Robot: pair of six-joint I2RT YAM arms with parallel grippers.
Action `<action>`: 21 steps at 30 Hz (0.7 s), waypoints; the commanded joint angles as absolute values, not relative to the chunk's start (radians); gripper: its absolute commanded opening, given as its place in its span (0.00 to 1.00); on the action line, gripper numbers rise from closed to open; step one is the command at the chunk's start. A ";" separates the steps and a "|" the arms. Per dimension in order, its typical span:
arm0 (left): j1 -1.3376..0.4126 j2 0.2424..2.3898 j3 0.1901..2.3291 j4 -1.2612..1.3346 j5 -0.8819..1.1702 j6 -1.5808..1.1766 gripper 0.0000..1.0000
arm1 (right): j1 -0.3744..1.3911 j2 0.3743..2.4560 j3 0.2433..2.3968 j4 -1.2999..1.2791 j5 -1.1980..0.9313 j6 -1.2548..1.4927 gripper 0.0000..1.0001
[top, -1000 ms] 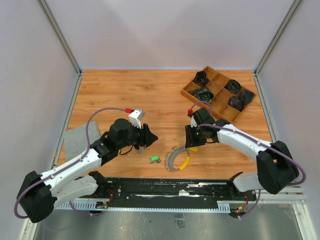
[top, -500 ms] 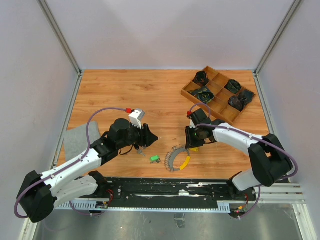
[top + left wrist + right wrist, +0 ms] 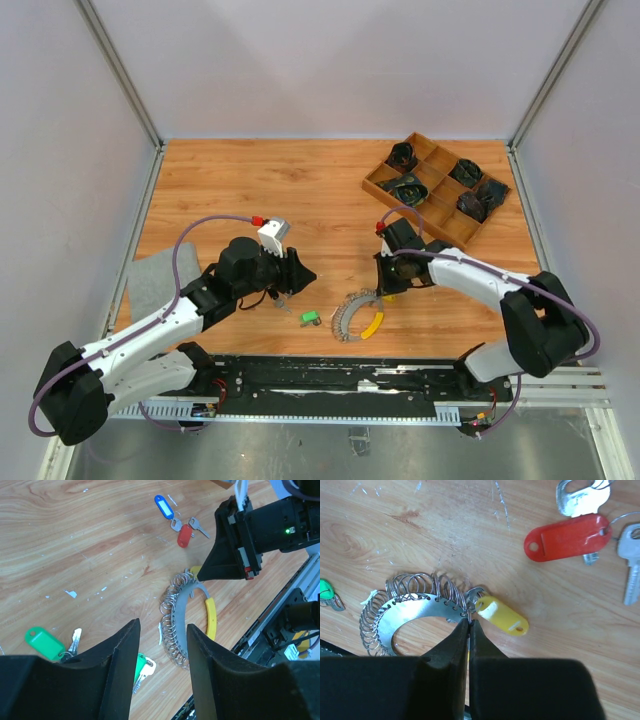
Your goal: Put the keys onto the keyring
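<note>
The keyring (image 3: pixel 407 606), a silvery plate strung with wire coils and a yellow curved piece (image 3: pixel 211 617), lies near the table's front edge (image 3: pixel 350 318). My right gripper (image 3: pixel 469 624) is shut, pinching a thin wire at the keyring's end coil, right beside the small ring of a yellow-tagged key (image 3: pixel 502 616). A red-tagged key (image 3: pixel 567 536), a plain silver key (image 3: pixel 632 555) and a blue-tagged key (image 3: pixel 163 505) lie beyond it. My left gripper (image 3: pixel 162 680) hovers open and empty to the left of the keyring, with green-tagged keys (image 3: pixel 44 642) (image 3: pixel 141 666) on the wood below it.
A wooden compartment tray (image 3: pixel 372 184) holding dark bundles stands at the back right. A grey cloth (image 3: pixel 150 282) lies at the left edge. The black rail (image 3: pixel 330 378) runs along the near edge, just in front of the keyring.
My right gripper has closed from partly open to shut at the keyring's end and shifted slightly. The left arm has not moved.
</note>
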State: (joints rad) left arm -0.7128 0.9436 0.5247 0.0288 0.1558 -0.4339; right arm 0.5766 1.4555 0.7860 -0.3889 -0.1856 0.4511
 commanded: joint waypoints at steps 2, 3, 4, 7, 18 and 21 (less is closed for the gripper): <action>-0.707 0.937 0.519 0.052 0.164 -0.423 0.47 | 0.586 1.371 0.831 -0.461 -0.056 0.354 0.00; -0.707 0.937 0.518 0.052 0.163 -0.424 0.47 | 0.594 1.366 0.849 -0.477 -0.044 0.328 0.01; -0.707 0.934 0.516 0.053 0.163 -0.425 0.47 | 0.604 1.361 0.867 -0.486 -0.054 0.299 0.01; -0.707 0.930 0.510 0.057 0.161 -0.428 0.47 | 0.681 1.360 0.928 -0.494 -0.113 0.207 0.01; -0.706 0.875 0.501 0.085 0.186 -0.414 0.46 | 0.804 1.182 0.947 -0.438 -0.190 0.124 0.01; -0.707 0.835 0.489 0.129 0.235 -0.407 0.47 | 0.804 1.111 0.946 -0.426 -0.246 0.076 0.01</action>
State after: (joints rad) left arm -0.7128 0.8898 0.5049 0.0437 0.1722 -0.4267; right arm 0.8028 1.1954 0.9524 -0.4522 -0.1707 0.1547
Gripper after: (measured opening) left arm 0.466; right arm 0.014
